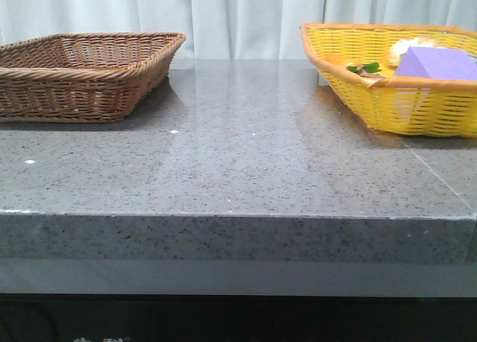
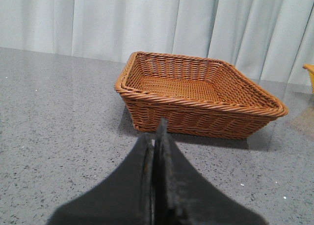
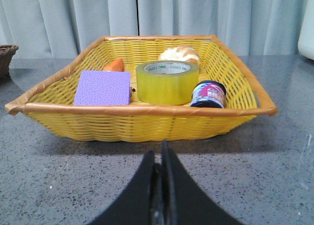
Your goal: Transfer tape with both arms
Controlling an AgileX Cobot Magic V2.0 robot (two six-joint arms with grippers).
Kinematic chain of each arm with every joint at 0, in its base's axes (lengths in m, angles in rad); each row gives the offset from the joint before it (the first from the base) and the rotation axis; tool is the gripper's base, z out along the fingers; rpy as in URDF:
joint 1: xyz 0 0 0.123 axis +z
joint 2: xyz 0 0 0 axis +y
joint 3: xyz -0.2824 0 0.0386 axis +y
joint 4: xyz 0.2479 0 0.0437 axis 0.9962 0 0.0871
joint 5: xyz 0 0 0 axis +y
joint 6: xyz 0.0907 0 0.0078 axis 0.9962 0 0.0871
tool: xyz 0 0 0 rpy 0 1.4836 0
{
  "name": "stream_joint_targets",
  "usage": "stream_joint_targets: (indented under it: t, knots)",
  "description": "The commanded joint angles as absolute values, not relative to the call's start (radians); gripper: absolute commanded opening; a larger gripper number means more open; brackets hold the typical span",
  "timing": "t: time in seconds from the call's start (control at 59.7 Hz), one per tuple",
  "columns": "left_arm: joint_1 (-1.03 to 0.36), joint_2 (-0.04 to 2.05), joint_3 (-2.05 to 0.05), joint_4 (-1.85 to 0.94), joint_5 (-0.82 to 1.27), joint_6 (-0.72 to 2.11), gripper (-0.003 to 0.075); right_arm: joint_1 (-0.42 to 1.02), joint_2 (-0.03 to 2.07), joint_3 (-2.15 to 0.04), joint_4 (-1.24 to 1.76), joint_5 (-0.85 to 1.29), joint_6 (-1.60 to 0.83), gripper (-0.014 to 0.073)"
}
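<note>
From the front I see a brown basket (image 1: 82, 70) and a yellow basket (image 1: 387, 96) holding a purple block (image 1: 436, 62). My left gripper (image 2: 154, 137) is pressed together. My right gripper (image 3: 161, 156) likewise; the tape (image 3: 167, 82) sits in the yellow basket beside a small jar (image 3: 208, 94).

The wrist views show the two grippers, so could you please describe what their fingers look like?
The left gripper and right gripper look alike: matte black fingers, broad at the base and tapering to a thin tip, like wedges. Their inner edges look slightly worn and dusty. No cables, markings or sleeves are in view.
</note>
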State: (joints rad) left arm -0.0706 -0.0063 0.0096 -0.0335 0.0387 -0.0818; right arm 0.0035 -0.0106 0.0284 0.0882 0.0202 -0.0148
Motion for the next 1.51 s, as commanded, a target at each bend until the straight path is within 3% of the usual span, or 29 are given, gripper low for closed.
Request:
stream_joint_targets:
  t: [0.0,0.872,1.223,1.492]
  knots:
    - [-0.07,-0.025,0.047,-0.035,-0.043,-0.087,-0.002,0.004,-0.037,0.002,0.09,-0.066,-0.026,-0.0069]
    - [-0.07,-0.025,0.006,-0.035,-0.108,-0.087,-0.002,0.004,-0.037,-0.022,0.111,-0.047,-0.025,-0.0069]
    - [-0.07,-0.011,-0.314,-0.035,0.186,-0.087,-0.002,0.003,-0.021,-0.29,0.149,0.187,-0.025,-0.0069]
    - [-0.07,0.146,-0.621,-0.035,0.416,-0.087,-0.002,0.003,0.135,-0.542,0.149,0.341,-0.025,-0.0069]
